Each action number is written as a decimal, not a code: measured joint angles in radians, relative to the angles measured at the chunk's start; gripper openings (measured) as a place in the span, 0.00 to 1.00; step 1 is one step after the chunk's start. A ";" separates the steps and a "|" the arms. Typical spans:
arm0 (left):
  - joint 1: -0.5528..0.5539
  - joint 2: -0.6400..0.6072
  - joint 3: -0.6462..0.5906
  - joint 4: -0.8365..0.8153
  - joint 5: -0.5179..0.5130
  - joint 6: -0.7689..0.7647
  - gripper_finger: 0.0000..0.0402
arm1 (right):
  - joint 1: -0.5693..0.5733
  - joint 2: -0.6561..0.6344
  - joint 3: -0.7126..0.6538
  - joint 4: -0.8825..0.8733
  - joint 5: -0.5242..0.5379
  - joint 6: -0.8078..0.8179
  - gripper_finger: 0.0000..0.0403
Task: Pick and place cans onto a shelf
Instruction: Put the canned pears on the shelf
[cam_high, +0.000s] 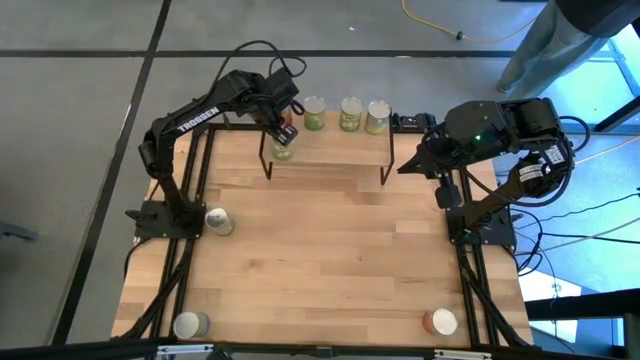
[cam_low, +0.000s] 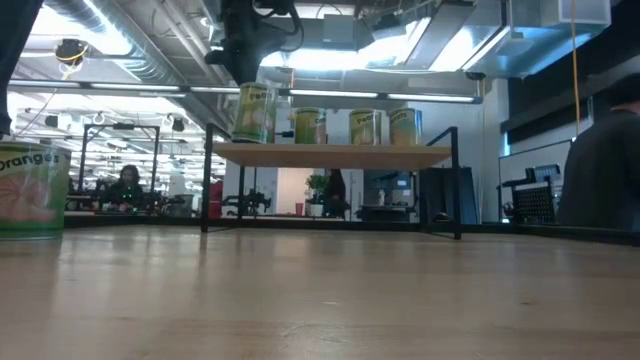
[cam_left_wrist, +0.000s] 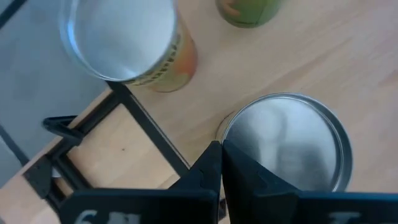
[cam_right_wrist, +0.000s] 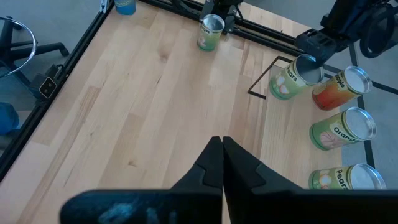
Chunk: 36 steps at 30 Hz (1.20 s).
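Left claw (cam_high: 281, 133) hovers over green can (cam_high: 283, 149) at shelf (cam_high: 330, 140) left end; four cans there, three remain on desk (cam_high: 330, 250); right claw (cam_right_wrist: 222, 158) closed, empty.

**Cans on shelf and table**

The shelf (cam_high: 330, 140) stands at the table's (cam_high: 330, 260) far edge. Five cans sit on its board: three in a row at the far right (cam_high: 350, 114), two at its left end (cam_high: 283, 148). Three more cans rest on the table: mid-left (cam_high: 218, 221), near-left (cam_high: 190, 324), near-right (cam_high: 440, 321).
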 joint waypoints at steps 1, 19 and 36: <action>0.000 0.000 0.000 -0.001 -0.011 0.000 0.01 | 0.000 0.000 0.000 0.000 0.000 0.000 0.00; 0.000 0.000 0.000 -0.031 -0.024 -0.008 0.09 | 0.000 0.000 0.000 0.001 0.017 0.000 0.00; -0.067 -0.235 0.001 -0.048 0.176 0.026 0.09 | 0.000 0.000 0.000 0.007 0.018 0.021 0.00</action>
